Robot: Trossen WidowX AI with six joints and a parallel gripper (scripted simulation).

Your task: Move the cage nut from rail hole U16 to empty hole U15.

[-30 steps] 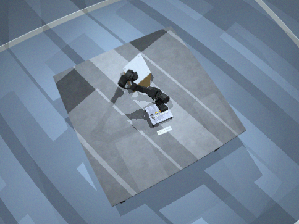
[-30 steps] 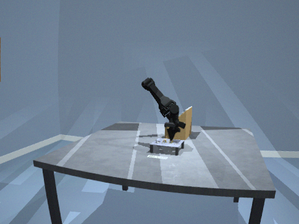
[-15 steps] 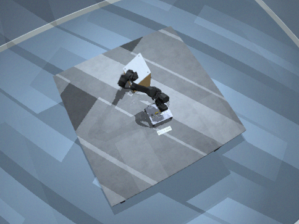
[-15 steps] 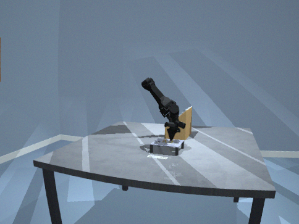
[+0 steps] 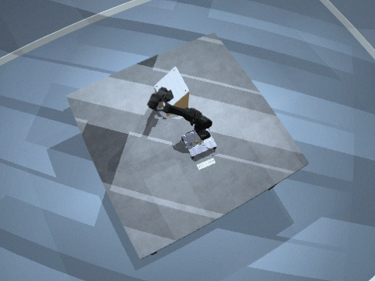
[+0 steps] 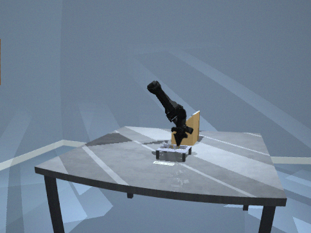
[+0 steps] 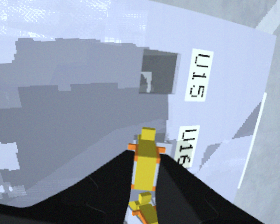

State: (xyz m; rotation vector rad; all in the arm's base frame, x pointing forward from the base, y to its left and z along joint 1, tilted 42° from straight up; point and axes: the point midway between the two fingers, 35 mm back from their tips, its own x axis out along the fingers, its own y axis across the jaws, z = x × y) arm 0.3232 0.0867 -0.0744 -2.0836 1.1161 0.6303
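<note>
Yellow and edged with orange, the cage nut (image 7: 146, 172) sits clenched between the two black jaws (image 5: 202, 136) (image 6: 178, 145), which converge on it from either side. It lies beside the U16 label (image 7: 187, 146), with its narrow yellow end pointing toward the square hole at U15 (image 7: 166, 67). An orange tab sticks out on each side of the nut near that end. The nut is apart from the U15 hole, whose opening is dark with a pale patch at one corner; the U15 label (image 7: 199, 75) stands just beside it. Whether the nut is raised out of its hole or partly in it, I cannot tell, and its wings under the plate cannot be made out.

Another yellow and orange piece (image 7: 144, 206) shows at the lower edge of the wrist view, partly covered by the black fingers. The pale rail plate (image 5: 203, 152) (image 6: 175, 150) (image 7: 230, 62) rests on short dark legs above the grey surface (image 5: 232, 182) (image 6: 122, 167), with shadow across much of its top. A white printed strip (image 5: 206, 163) (image 6: 164, 163) lies on the surface near the plate. The black arm (image 5: 180, 111) (image 6: 165, 103) bends down to the plate. Behind it in the exterior view stands a tan block (image 5: 183, 101) (image 6: 194, 128) with a sloping white face (image 5: 172, 83).
</note>
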